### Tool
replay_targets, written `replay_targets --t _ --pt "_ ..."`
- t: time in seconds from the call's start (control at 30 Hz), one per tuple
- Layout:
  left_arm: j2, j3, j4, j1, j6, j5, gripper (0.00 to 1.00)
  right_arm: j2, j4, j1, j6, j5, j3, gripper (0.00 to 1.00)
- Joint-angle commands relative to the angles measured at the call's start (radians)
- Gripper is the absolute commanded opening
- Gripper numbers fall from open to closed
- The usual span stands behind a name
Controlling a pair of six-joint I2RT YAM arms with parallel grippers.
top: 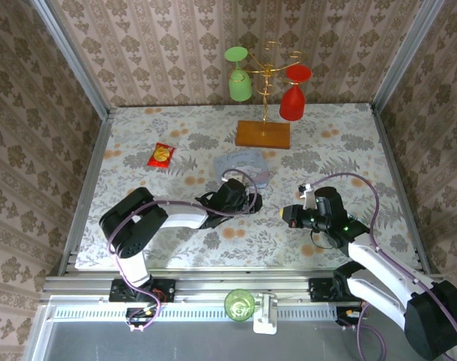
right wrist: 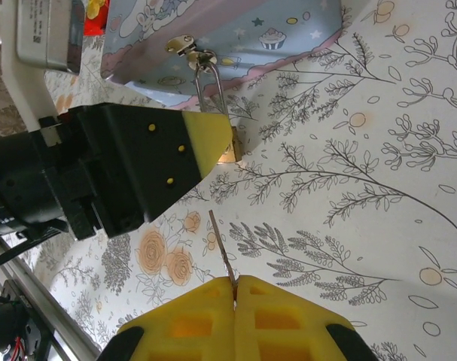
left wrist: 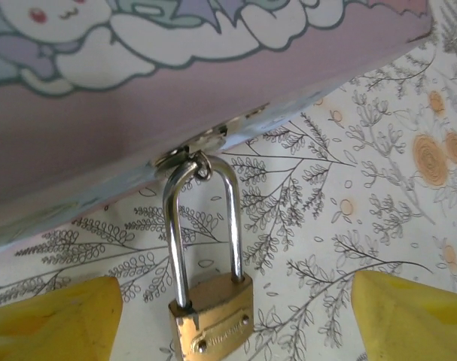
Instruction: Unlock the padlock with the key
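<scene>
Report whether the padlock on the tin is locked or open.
Looks locked: in the left wrist view the padlock has both shackle legs seated in its brass body, looped through the hasp of the tin.

We found the table [top: 348,150] brightly and evenly lit in the top view, with only faint, soft shadows under the arms [top: 175,216]. In the left wrist view the padlock [left wrist: 213,308] was sharp, its shackle [left wrist: 234,226] carrying thin glints, while the yellow fingertips [left wrist: 51,323] looked slightly soft, perhaps out of focus. The right wrist view was crisp.
</scene>
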Motion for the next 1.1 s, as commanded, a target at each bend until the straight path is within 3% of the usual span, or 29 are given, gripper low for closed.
replay_targets --t 0.0,0.17,0.4,0.47,0.7,0.77,1.07 --pt "0.028 0.050 -0.070 -0.026 0.049 -0.086 0.79 -0.013 -0.017 -0.009 -0.010 -0.009 -0.023 0.00" --pt "0.082 0.058 -0.027 -0.029 0.025 -0.093 0.78 -0.009 0.000 -0.014 -0.004 -0.016 -0.040 0.00" --pt "0.110 0.034 0.045 -0.031 0.013 -0.108 0.67 -0.005 0.008 -0.016 -0.002 -0.016 -0.042 0.00" --pt "0.129 0.026 0.086 -0.026 0.007 -0.092 0.59 0.001 0.016 -0.017 -0.002 -0.015 -0.044 0.00" --pt "0.174 0.001 0.203 -0.019 -0.043 -0.048 0.52 0.026 0.040 -0.018 0.019 -0.018 -0.048 0.00" --pt "0.176 -0.006 0.223 -0.015 -0.048 -0.039 0.43 0.036 0.047 -0.019 0.023 -0.020 -0.051 0.00" --pt "0.135 -0.034 0.258 -0.021 -0.070 -0.052 0.35 0.068 0.073 -0.018 0.031 -0.016 -0.057 0.00"
